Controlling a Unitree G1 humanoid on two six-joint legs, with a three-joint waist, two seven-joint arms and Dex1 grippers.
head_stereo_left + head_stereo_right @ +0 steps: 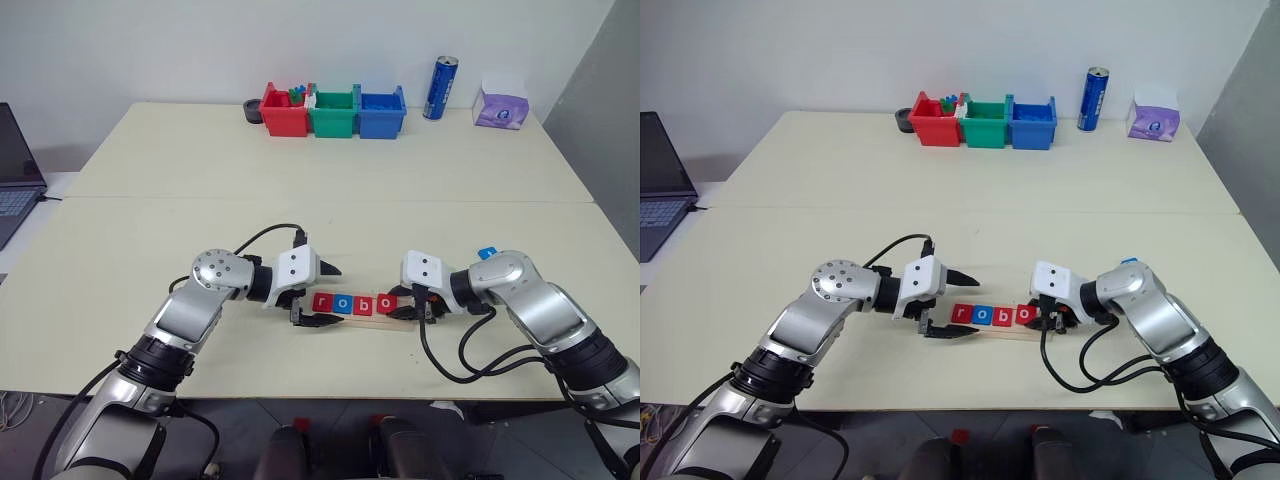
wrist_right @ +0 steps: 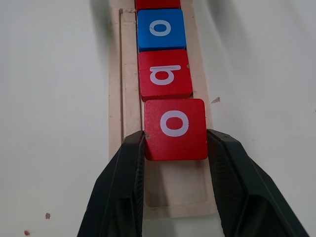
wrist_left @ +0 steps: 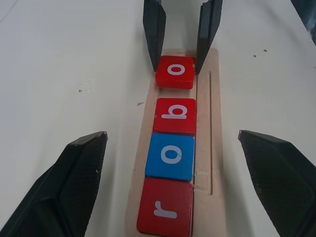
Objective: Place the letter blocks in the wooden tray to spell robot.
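Between my right gripper's fingers sits the red o block, clamped at the fourth place in the wooden tray, after r, o, b. My left gripper stands wide open and empty at the tray's r end. One blue block, lying beyond the tray behind my right arm, is presumably the t left to place.

red, blue, red, red letter blocks on pale wooden tray.
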